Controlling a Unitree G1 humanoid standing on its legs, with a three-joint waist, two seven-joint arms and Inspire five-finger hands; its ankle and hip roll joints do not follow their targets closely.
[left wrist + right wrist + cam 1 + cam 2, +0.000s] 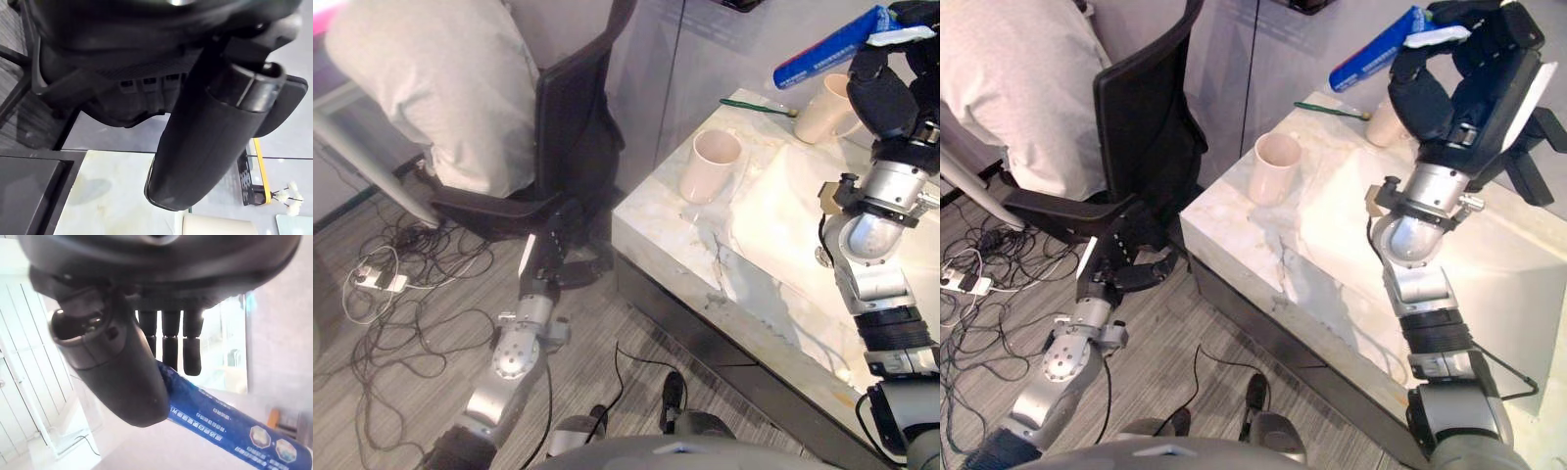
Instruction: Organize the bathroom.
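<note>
- Up high over the far side of the marble counter (1263, 259), the right hand (1459, 73) was raised with its thumb and fingers curled round a blue toothpaste tube (1371, 54), which stuck out to the left of the grip, clear of the surface.
- From the right wrist camera, the thumb (117, 377) lay across the tube (230, 423) and the fingers (171, 340) came down on its other side, pinching it.
- Below the tube, a pale cup (710, 164) stood upright near the counter's left edge; a second pale cup (824, 108) stood further back, just beside the raised hand.
- Between the two cups, at the back edge, a green toothbrush (756, 106) lay flat.
- Low on the left, the left hand (558, 240) hung beside the base of a black office chair (578, 108), close to the counter; I could not tell how its fingers were set.
- Someone in a light grey top (431, 78) sat in that chair.
</note>
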